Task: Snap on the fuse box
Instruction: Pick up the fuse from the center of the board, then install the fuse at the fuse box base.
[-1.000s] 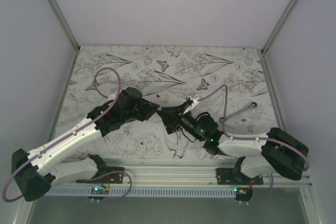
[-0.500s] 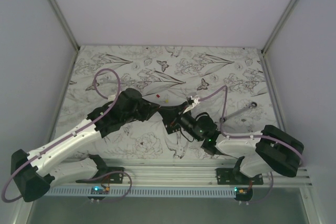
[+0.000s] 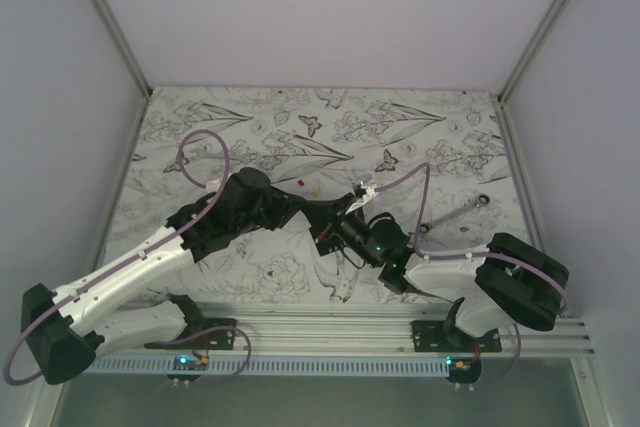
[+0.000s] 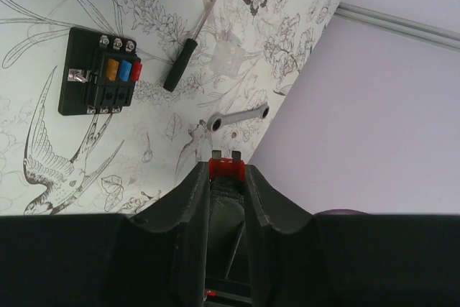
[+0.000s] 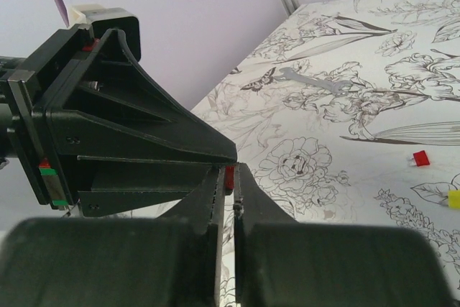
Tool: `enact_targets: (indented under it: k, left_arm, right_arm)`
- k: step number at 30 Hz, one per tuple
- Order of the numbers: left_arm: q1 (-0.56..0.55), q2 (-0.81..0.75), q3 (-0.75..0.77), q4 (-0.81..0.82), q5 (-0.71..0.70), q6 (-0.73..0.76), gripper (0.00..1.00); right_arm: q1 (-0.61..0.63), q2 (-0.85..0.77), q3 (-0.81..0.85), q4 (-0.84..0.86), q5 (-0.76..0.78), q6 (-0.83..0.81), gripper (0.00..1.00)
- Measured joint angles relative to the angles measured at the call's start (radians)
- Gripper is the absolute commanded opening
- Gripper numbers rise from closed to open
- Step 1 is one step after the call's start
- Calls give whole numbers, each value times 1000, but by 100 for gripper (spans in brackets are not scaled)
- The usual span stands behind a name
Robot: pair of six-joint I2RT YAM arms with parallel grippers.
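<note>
The fuse box lies flat on the flowered table in the left wrist view, up and left of my fingers; orange, blue and red fuses sit in its slots. In the top view I cannot make it out under the arms. My left gripper is shut on a small red fuse, whose prongs stick out past the fingertips. My right gripper meets the left gripper's tip from the side. Its jaws are closed to a thin slit, with the same red fuse between the tips. Both grippers, left and right, meet at the table's middle.
A black-handled thin tool lies right of the fuse box, and a silver wrench lies near the right wall. Loose red and yellow fuses lie behind the grippers. Another wrench lies far left.
The right arm has swung a little to the left, bringing its gripper closer in on the left gripper's tip. The left arm has barely moved.
</note>
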Motion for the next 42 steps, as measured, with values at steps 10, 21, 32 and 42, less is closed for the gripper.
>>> enact_targets:
  k: [10, 21, 32, 42]
  left_arm:
    - [-6, -19, -39, 31, -23, 20, 47]
    - [17, -48, -61, -32, -108, 225, 73]
    - [154, -58, -108, -132, -97, 562, 90]
    - [220, -92, -128, -182, -92, 835, 100]
  right_arm:
    - [0, -28, 31, -120, -3, -35, 0]
    - [-76, -201, 165, -731, -39, -98, 0]
    - [-196, -162, 426, -1359, -156, -159, 0]
    - [-211, 72, 625, -1654, -237, -215, 0]
